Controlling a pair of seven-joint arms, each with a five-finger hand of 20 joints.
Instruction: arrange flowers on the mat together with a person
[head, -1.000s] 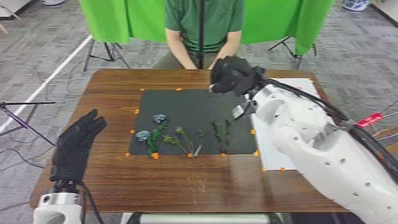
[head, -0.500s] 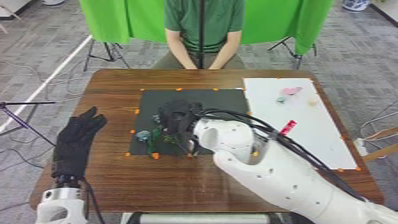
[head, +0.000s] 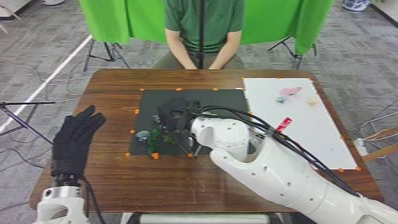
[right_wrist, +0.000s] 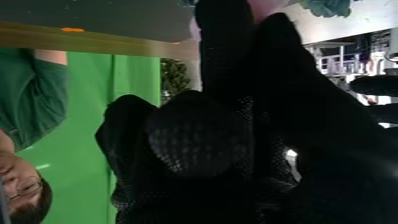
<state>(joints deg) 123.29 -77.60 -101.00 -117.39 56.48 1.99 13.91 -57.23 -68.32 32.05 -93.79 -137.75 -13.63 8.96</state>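
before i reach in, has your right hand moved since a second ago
Yes: in the head view, the right hand has gone left and nearer the robot, from the dark mat's far right corner to over its middle.

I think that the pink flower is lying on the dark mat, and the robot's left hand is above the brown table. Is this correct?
Not quite: the pink flower is not on the dark mat. The head view shows it on the white sheet, to the right of that mat. The left hand is above the brown table.
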